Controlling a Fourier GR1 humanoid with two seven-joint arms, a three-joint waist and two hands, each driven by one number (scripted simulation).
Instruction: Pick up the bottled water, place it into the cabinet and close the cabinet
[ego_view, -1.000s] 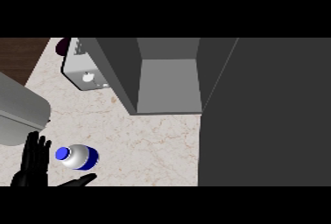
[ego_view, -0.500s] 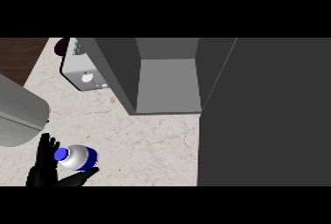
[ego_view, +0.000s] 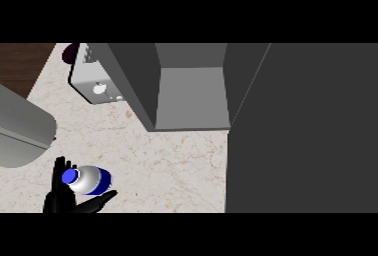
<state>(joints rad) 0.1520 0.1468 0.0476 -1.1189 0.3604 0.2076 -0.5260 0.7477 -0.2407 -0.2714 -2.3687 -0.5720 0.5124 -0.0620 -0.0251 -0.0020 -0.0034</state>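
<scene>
The bottle (ego_view: 87, 179) stands upright on the bench (ego_view: 170, 160) near the view's lower left corner, seen from straight above — a blue cap at its upper left, a white-grey body and a blue band round its right side. The left hand (ego_view: 65, 200) is at it: straight fingers rise along the bottle's left side, touching or nearly touching the cap, while the thumb reaches out to the right just under the bottle's lower edge, so the bottle sits in the fork between the two. The fingers are not curled round it; the hand is spread, cupping rather than clasping. The right hand does not show. The bench is pale speckled stone, running from the bottle up and to the right as far as the cabinet (ego_view: 192, 95), which is well apart from the bottle. The cabinet is open, its light grey inside showing between dark grey walls, and its door (ego_view: 303, 130) — a broad dark grey slab — fills the right side of the view from top to bottom. Left of the cabinet, at the top, sits a light grey appliance (ego_view: 97, 87) with a small white knob, and a dark purple thing (ego_view: 70, 52) lies just behind it, too little of it visible to name. A large grey rounded form (ego_view: 22, 135) comes in from the left edge above the hand.
</scene>
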